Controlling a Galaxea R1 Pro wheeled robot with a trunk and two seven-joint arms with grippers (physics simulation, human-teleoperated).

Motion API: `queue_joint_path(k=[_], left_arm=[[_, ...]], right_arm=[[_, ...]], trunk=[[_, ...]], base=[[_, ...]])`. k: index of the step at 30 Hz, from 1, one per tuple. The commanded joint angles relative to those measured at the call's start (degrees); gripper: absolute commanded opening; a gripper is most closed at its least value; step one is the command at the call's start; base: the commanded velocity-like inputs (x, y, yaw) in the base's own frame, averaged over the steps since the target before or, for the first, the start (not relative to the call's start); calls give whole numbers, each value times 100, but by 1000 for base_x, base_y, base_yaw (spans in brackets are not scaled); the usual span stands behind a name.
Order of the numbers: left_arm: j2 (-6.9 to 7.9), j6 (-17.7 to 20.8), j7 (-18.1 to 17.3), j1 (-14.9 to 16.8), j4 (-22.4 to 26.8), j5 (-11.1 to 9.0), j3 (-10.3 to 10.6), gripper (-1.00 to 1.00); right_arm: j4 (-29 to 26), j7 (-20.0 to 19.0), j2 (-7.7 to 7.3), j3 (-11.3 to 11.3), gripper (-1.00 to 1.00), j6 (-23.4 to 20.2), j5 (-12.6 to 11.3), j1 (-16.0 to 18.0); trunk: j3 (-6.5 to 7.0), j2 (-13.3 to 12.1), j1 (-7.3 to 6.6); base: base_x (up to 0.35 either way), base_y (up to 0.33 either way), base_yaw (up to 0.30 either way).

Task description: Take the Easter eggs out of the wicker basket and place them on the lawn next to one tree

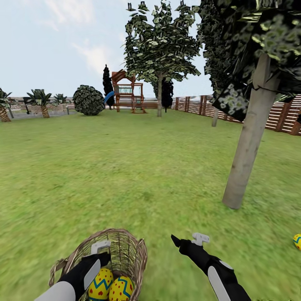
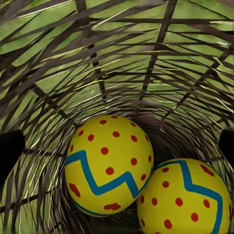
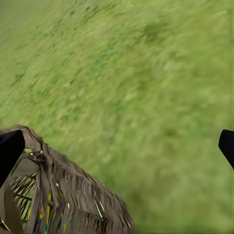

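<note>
Third egg (image 1: pixel 297 241) cut by head view's right edge, about half showing. Basket eggs (image 1: pixel 110 288) cut by bottom edge, partly behind left arm. Left gripper (image 1: pixel 100 251) inside wicker basket (image 1: pixel 129 246); fingertips hidden. Right wrist view: grass (image 3: pixel 146 87) blurred.

Outdoor scene, daylight, pale cloudy sky (image 1: pixel 62 33). Brown slat fence (image 1: pixel 280 113) along right side. Wooden playset (image 1: pixel 127 92) at far end, round bush (image 1: pixel 88 100) beside it. Palms (image 1: pixel 39 100) at far left.

Lawn (image 1: pixel 125 167) carries wicker basket (image 1: pixel 125 246), grey-trunked tree (image 1: pixel 246 150), one egg (image 1: pixel 297 241) beside tree.
</note>
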State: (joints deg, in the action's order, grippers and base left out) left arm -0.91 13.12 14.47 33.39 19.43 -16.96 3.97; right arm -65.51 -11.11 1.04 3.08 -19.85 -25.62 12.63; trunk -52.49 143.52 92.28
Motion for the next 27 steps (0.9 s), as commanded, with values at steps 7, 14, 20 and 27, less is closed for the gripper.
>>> queue_joint_path(k=[7, 14, 20, 27], left_arm=[[3, -28, 43, 1, 9, -53, 44, 100], [27, 90, 19, 30, 8, -53, 61, 100], [27, 90, 19, 30, 8, -53, 61, 100], [27, 90, 19, 30, 8, -53, 61, 100]], right_arm=[[-43, -14, -2, -19, 100, -34, -31, 2], [-156, -30, -44, 0, 100, -149, -55, 0], [-156, -30, -44, 0, 100, -149, -55, 0], [-156, -30, -44, 0, 100, -149, -55, 0]], trunk=[[-162, 12, 17], [-227, 17, 25], [-227, 17, 25], [-227, 17, 25]], base=[[0, 0, 0], [0, 0, 0], [0, 0, 0], [0, 0, 0]])
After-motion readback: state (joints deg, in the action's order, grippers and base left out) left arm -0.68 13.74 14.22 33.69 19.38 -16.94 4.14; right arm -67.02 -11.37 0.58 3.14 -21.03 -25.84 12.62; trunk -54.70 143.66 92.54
